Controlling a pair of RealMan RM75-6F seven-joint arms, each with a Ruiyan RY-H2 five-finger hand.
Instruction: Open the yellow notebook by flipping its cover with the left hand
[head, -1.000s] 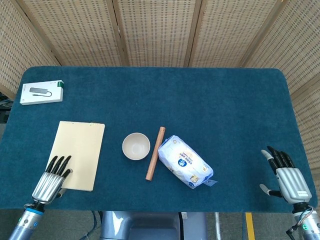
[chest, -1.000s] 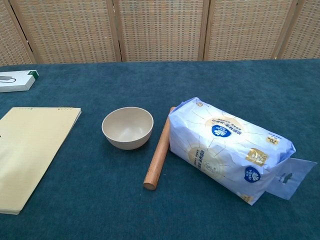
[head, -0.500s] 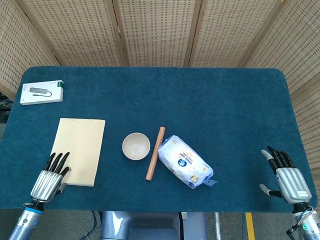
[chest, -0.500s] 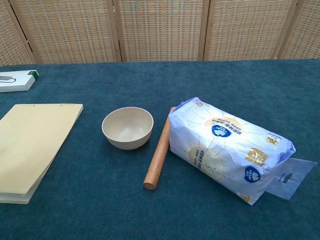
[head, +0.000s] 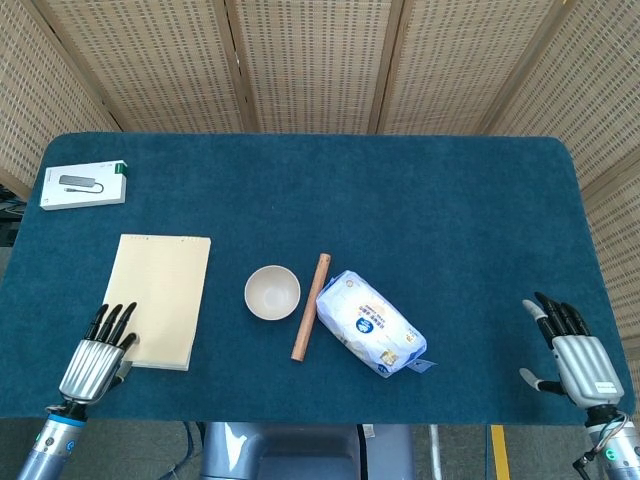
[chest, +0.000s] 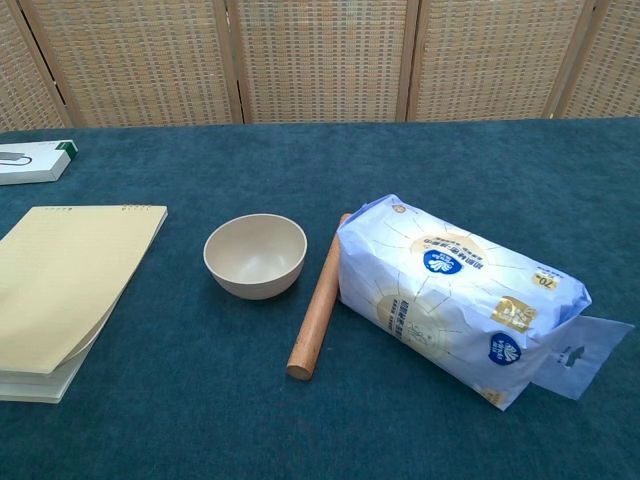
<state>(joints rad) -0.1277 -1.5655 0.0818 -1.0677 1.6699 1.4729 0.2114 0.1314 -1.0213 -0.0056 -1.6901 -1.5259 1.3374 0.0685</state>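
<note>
The yellow notebook (head: 160, 298) lies at the table's left, spiral binding at its far edge. In the chest view the notebook (chest: 75, 275) has its cover bowed up off the pages along the near edge. My left hand (head: 95, 356) sits at the near left corner, fingers stretched forward over the cover's edge and thumb against the corner, holding the lifted cover. The chest view does not show this hand. My right hand (head: 575, 357) hovers near the table's front right corner, fingers spread, holding nothing.
A beige bowl (head: 272, 292), a wooden rolling pin (head: 310, 306) and a blue-and-white bag (head: 375, 322) sit in a row mid-table, right of the notebook. A white box (head: 84, 185) lies at the far left. Wicker screens stand behind the blue table (head: 420, 200).
The near edge of the notebook cover has risen off the pages and curled up. My left hand has risen slightly. The right hand has not moved.
</note>
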